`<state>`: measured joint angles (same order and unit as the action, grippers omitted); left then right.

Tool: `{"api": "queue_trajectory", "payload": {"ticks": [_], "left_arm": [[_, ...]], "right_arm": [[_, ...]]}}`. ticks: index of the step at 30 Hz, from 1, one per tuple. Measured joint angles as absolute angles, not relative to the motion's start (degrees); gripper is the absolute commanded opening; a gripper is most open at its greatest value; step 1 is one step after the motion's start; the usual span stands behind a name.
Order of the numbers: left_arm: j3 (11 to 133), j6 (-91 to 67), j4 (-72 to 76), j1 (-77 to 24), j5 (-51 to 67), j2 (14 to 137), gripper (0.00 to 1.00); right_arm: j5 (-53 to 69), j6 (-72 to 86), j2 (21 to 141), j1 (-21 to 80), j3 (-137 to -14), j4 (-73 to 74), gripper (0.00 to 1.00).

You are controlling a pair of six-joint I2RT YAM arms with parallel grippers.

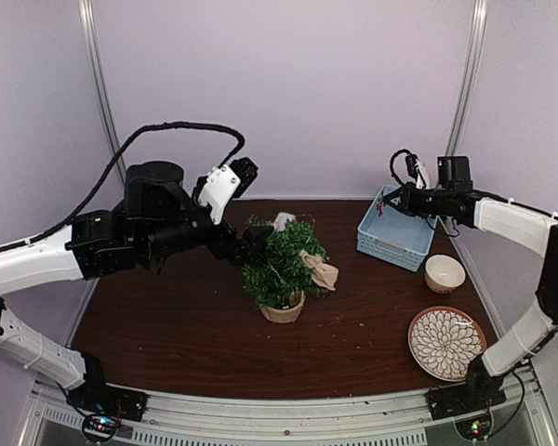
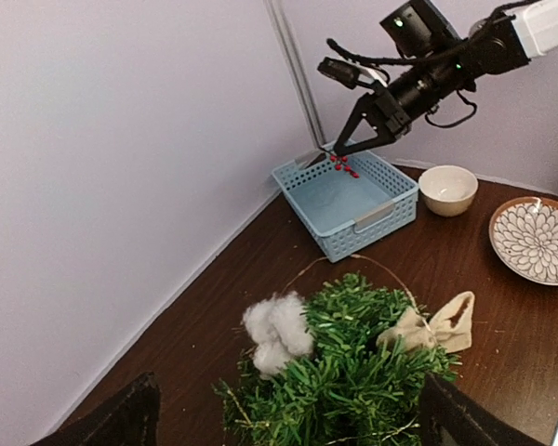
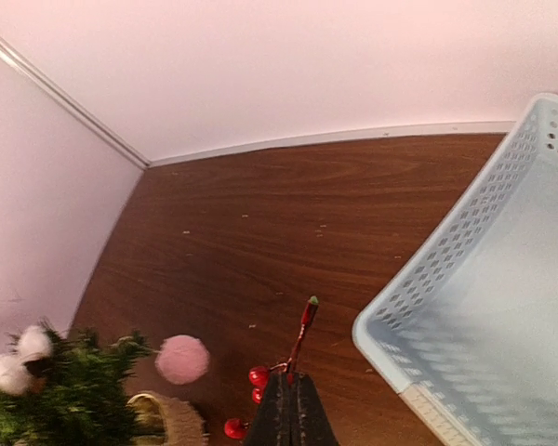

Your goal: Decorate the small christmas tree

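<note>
The small christmas tree (image 1: 281, 265) stands mid-table in its burlap pot (image 1: 284, 307). It carries a white cotton puff (image 2: 277, 330) and a tan burlap bow (image 2: 437, 325); in the right wrist view a pink pompom (image 3: 182, 360) shows beside it. My left gripper (image 1: 246, 243) is open, its fingers (image 2: 121, 418) straddling the tree top (image 2: 353, 372) with nothing held. Over the blue basket (image 1: 395, 232), my right gripper (image 1: 388, 203) is shut on the stem of a red berry sprig (image 3: 298, 339), and its berries (image 3: 258, 375) hang beside the jaws.
A small white bowl (image 1: 444, 273) and a patterned plate (image 1: 445, 342) sit at the right, in front of the basket. The walls close in behind and to both sides.
</note>
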<state>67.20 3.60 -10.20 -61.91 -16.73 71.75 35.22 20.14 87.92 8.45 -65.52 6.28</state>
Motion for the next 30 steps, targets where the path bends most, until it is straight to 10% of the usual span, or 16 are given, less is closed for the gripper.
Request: {"api": "queue_trajectory", "payload": {"ticks": [13, 30], "left_arm": [[67.2, 43.2, -7.7, -73.0, -8.6, 73.2, 0.88], [66.2, 83.1, 7.7, -80.8, -17.6, 86.2, 0.55]], "right_arm": [[37.2, 42.3, 65.0, 25.8, -60.0, 7.4, 0.00], [30.0, 52.7, 60.7, 43.5, -61.2, 18.9, 0.00]]}}
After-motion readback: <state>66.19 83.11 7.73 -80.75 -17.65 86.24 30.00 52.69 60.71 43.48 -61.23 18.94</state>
